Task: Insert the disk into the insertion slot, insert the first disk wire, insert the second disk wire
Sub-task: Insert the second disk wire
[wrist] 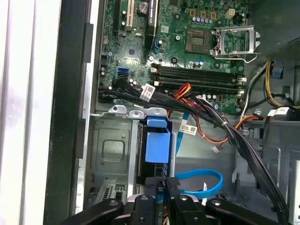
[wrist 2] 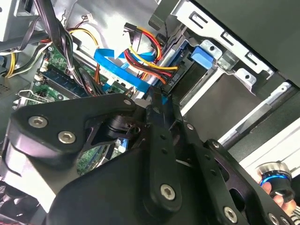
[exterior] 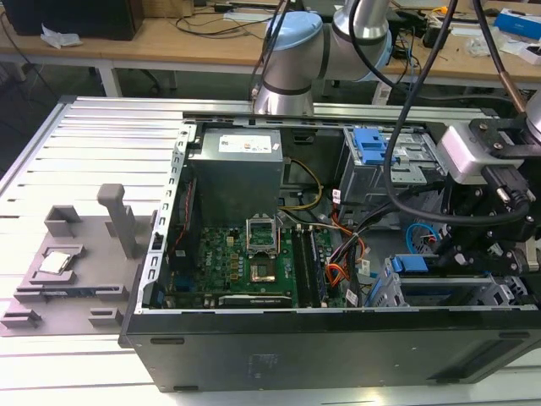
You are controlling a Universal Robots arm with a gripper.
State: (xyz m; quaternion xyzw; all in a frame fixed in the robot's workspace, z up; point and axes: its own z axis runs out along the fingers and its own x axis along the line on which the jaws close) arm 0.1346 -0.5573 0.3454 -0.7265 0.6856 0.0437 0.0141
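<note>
Disk (wrist: 157,145) sat seated in the insertion slot (wrist: 111,154) when I looked, its blue carrier tab standing out at the lower middle of the first wrist view, just beside the grey perforated cage wall. On the exterior view the same blue tab (exterior: 412,263) showed at the lower right of the frame, inside the computer case (exterior: 321,351).

My gripper (wrist: 167,183) hung right below that tab in the first wrist view, with its 2 black fingers drawn together on a small black connector (wrist: 171,181). A blue cable (wrist: 199,180) looped just beside the fingers. In the second wrist view the black linkage filled the lower half, the fingertip reaching toward a bundle of red, yellow and black wires (wrist 2: 150,58) in the upper middle, near a flat blue ribbon (wrist 2: 117,65).

Above the slot, the motherboard (wrist: 187,47) crossed the top of the first wrist view.
</note>
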